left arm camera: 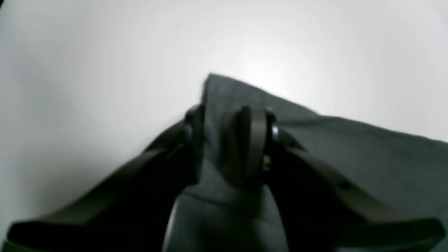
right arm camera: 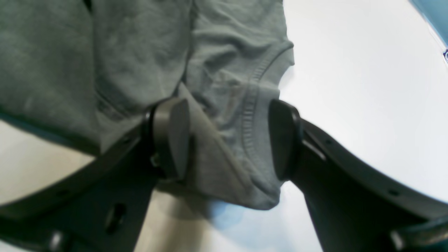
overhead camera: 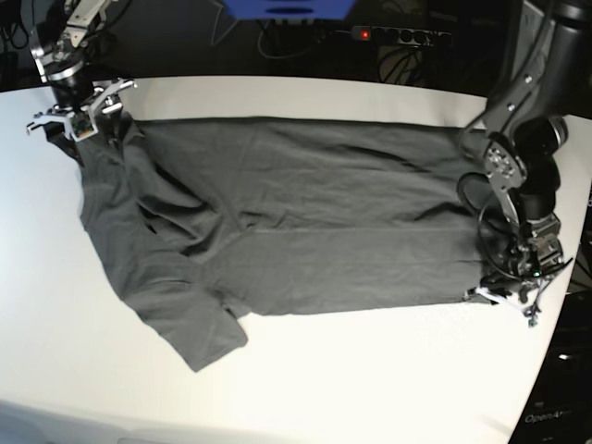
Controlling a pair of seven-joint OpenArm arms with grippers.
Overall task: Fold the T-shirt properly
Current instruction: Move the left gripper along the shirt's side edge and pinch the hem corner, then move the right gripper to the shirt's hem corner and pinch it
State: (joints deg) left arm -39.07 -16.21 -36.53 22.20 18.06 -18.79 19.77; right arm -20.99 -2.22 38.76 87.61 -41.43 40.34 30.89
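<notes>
The dark T-shirt (overhead camera: 287, 231) lies lengthwise left to right across the white tabletop (overhead camera: 370, 370), collar at upper left. Right tool (right arm camera: 227, 140) released around the collar; left tool (left arm camera: 227, 147) grasping the hem at lower right.

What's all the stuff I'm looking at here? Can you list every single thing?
T-shirt: one, dark charcoal grey, spread across the table, sleeve toward the front left.
Table: one, white, under everything.
Power strip: one, black with a red light, behind the table.
Blue object: one, top edge, partly cut off.
Right end effector: one, black, open around the collar.
Left end effector: one, black, closing on the T-shirt's edge.
</notes>
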